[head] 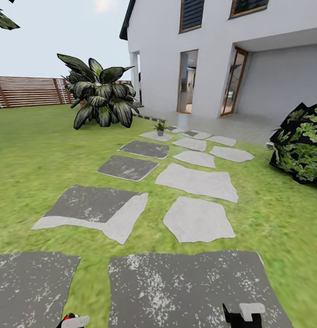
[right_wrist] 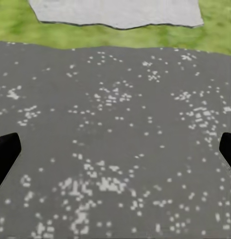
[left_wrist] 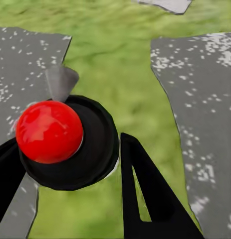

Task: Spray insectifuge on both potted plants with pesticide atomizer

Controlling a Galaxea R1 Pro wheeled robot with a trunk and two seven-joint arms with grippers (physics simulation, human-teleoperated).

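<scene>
My left gripper point(left_wrist: 70, 169) is shut on the pesticide atomizer point(left_wrist: 49, 130), a black round body with a glossy red knob and a grey nozzle, held between the black fingers point(left_wrist: 145, 189) above grass and stone. Its red top shows by the left gripper point(head: 74, 321) at the head view's lower edge. The right gripper point(right_wrist: 115, 152) stands open over a dark speckled stepping stone point(right_wrist: 115, 124), nothing between its fingers; it also shows low in the head view point(head: 242, 315). One small potted plant point(head: 160, 127) stands far ahead at the end of the stone path. The second plant is out of view.
Grey stepping stones point(head: 197, 182) lead across the lawn point(head: 35, 155) toward a white house point(head: 213, 50). A large broad-leaved shrub point(head: 101, 98) stands left of the path, another shrub point(head: 302, 146) at the right. A brown slat fence point(head: 26, 91) closes the far left.
</scene>
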